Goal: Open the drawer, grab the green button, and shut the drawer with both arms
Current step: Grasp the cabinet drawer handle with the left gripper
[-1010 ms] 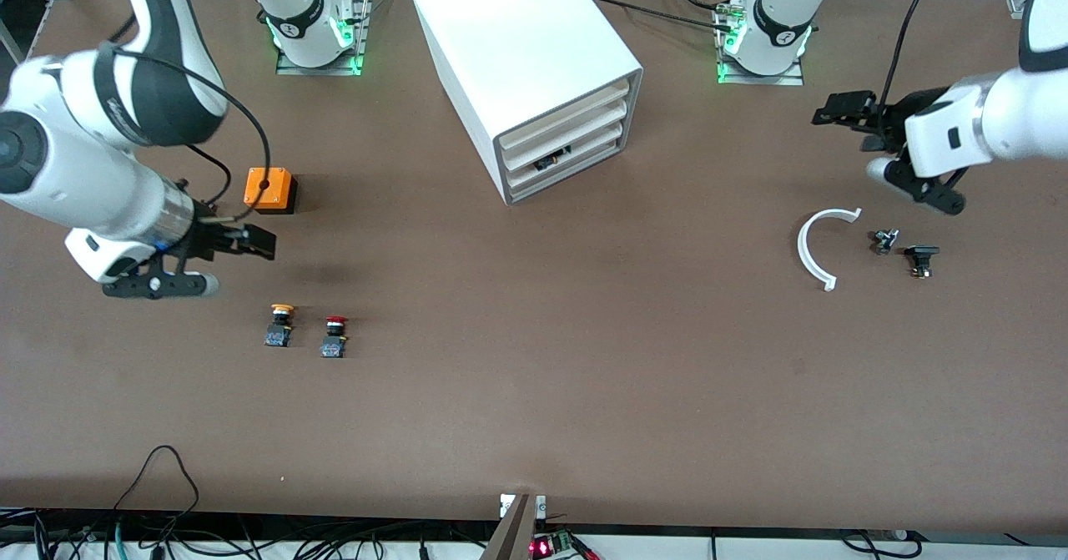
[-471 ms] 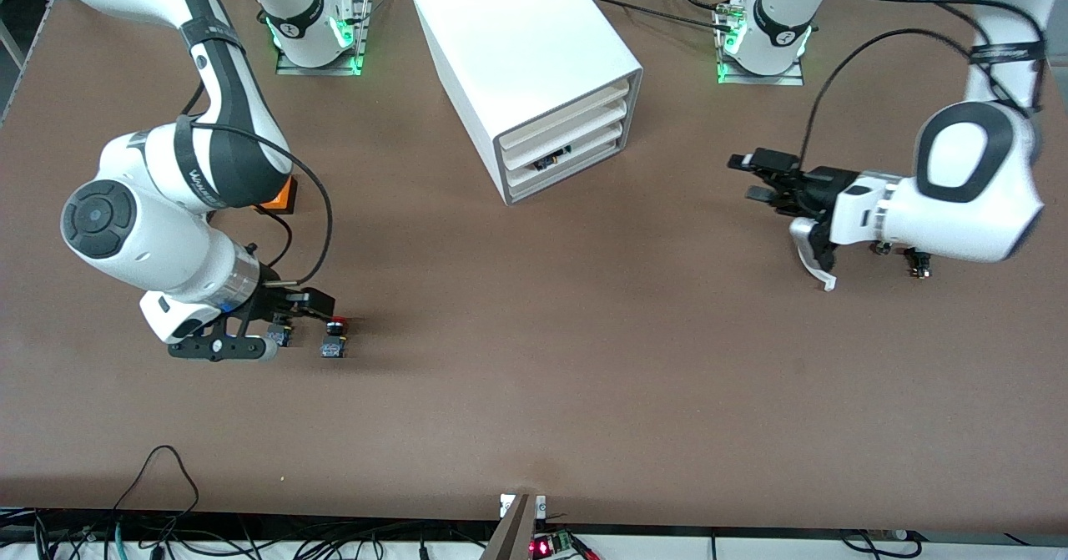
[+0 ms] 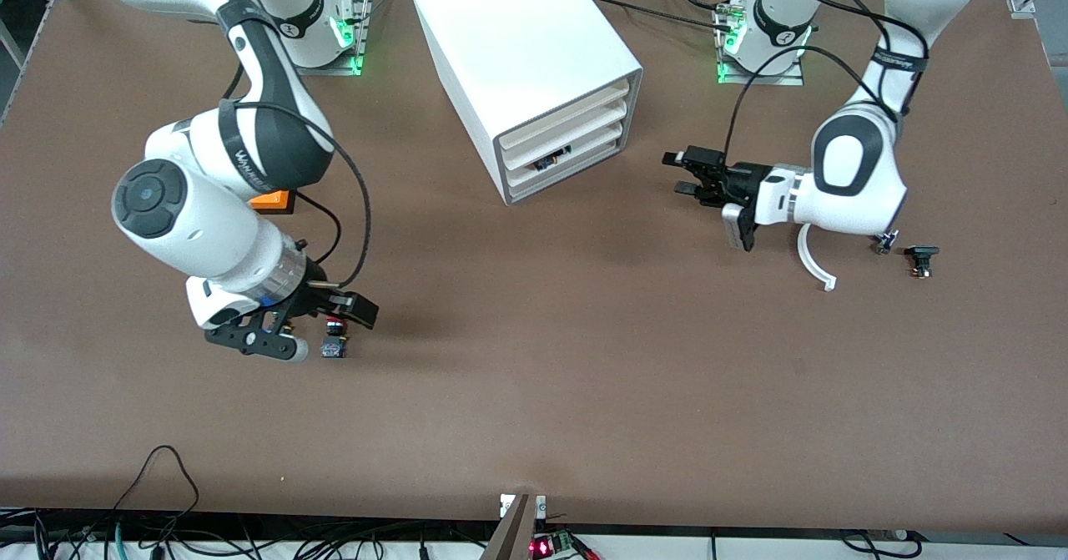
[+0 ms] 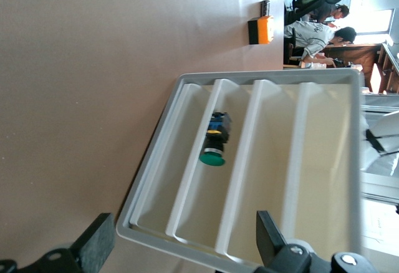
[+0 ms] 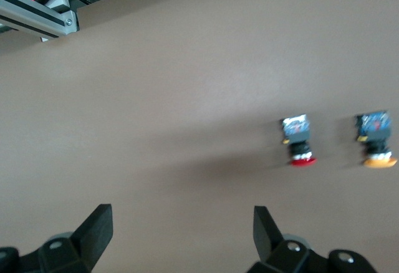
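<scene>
The white grey-rimmed cabinet [image 3: 526,51] stands at the middle of the table near the bases. Its drawers all look shut. The second drawer from the bottom [image 4: 187,182] holds the green-capped button [image 4: 213,156], which shows through the gap above the drawer's cream front. In the front view only a dark bit of the button [image 3: 551,160] shows. My left gripper [image 3: 682,174] is open and empty, in front of the drawers and apart from them; the left wrist view shows it too [image 4: 181,242]. My right gripper [image 3: 346,318] is open and empty over the red-capped button [image 3: 335,336].
The red-capped button [image 5: 299,142] and the yellow-capped button [image 5: 376,139] lie side by side toward the right arm's end. An orange box [image 3: 271,201] sits partly under the right arm. A white curved piece [image 3: 809,259] and two small black parts [image 3: 920,258] lie toward the left arm's end.
The left gripper has swung from the left arm's end toward the cabinet front. The right gripper has moved from beside the orange box to over the yellow and red buttons.
</scene>
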